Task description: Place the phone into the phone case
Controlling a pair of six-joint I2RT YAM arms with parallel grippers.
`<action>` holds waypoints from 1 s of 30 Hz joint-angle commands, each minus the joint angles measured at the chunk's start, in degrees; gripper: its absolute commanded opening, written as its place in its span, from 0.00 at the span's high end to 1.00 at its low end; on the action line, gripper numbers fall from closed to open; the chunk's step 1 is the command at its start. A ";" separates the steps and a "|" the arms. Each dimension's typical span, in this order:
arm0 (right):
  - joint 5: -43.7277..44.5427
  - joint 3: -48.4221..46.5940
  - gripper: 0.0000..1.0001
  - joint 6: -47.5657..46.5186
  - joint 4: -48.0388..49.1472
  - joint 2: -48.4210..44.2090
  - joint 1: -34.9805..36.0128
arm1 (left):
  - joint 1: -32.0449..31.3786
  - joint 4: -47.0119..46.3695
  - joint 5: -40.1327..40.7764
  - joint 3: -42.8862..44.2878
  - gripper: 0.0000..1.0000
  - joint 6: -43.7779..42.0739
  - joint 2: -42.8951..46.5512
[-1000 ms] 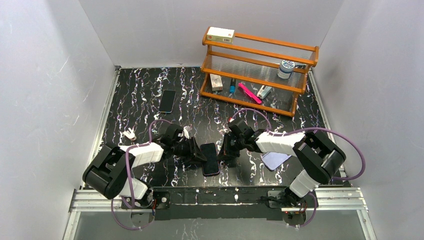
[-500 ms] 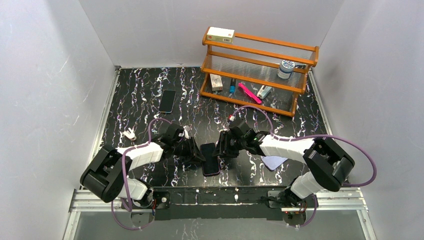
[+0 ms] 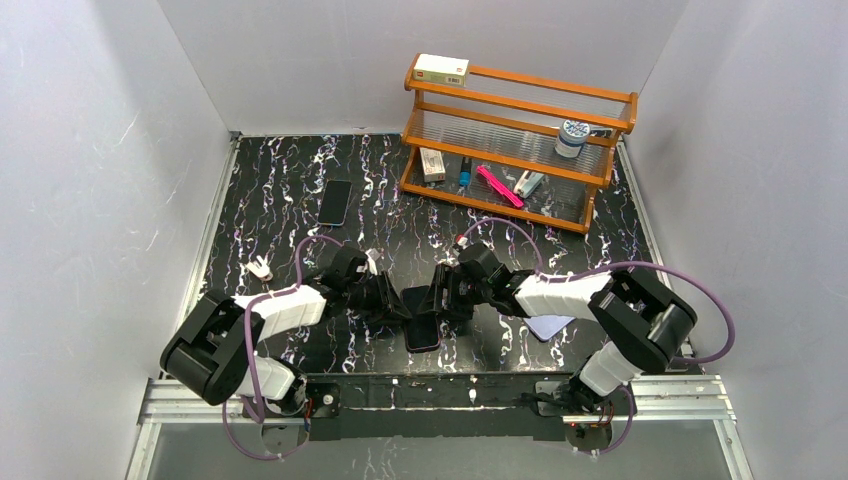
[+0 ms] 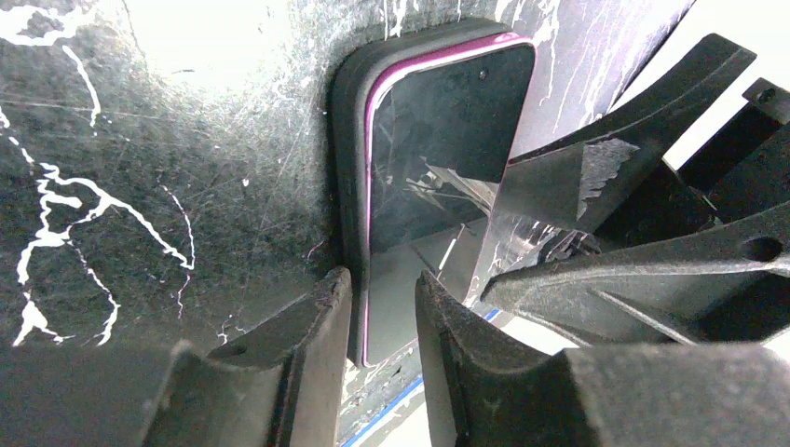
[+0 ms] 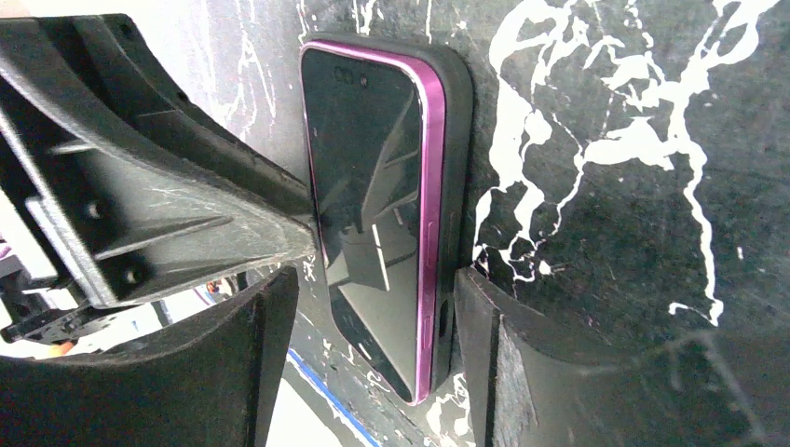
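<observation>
A black-fronted phone [image 3: 421,322] with a magenta rim and a thick black surround lies near the table's front edge, between both grippers. The left wrist view shows the phone [image 4: 438,168] with my left gripper [image 4: 384,289] pinching its long edge, one finger outside the surround and one over the glass. My left gripper [image 3: 388,300] reaches it from the left. My right gripper [image 3: 445,298] comes from the right. Its jaws [image 5: 373,279] stand wide, straddling the phone [image 5: 373,205] across its width. The lavender phone case [image 3: 550,326] lies flat partly under the right forearm.
A second black phone [image 3: 335,202] lies at the back left. A small white object [image 3: 260,268] sits behind the left arm. An orange wooden rack [image 3: 520,140] with small items and a box [image 3: 441,68] on top stands at the back right.
My right gripper has opened wide and its fingers straddle the phone. The left jaws have narrowed a little on the phone's edge.
</observation>
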State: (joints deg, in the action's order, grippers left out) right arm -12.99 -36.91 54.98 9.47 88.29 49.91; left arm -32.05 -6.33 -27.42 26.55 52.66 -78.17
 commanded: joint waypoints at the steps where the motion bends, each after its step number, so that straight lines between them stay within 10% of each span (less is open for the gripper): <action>1: -3.25 2.73 0.29 2.93 8.14 2.19 0.14 | -0.14 -2.85 -1.56 -2.06 0.72 1.20 0.22; 30: -20.72 9.58 0.29 24.01 49.77 5.95 -2.48 | -0.16 -4.60 -1.20 -4.31 0.77 2.31 3.21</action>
State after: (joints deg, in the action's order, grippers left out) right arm -26.94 -26.00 74.65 45.06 93.95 45.78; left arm -31.31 -9.10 -27.77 22.85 54.24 -76.25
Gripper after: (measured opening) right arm 0.724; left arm 0.228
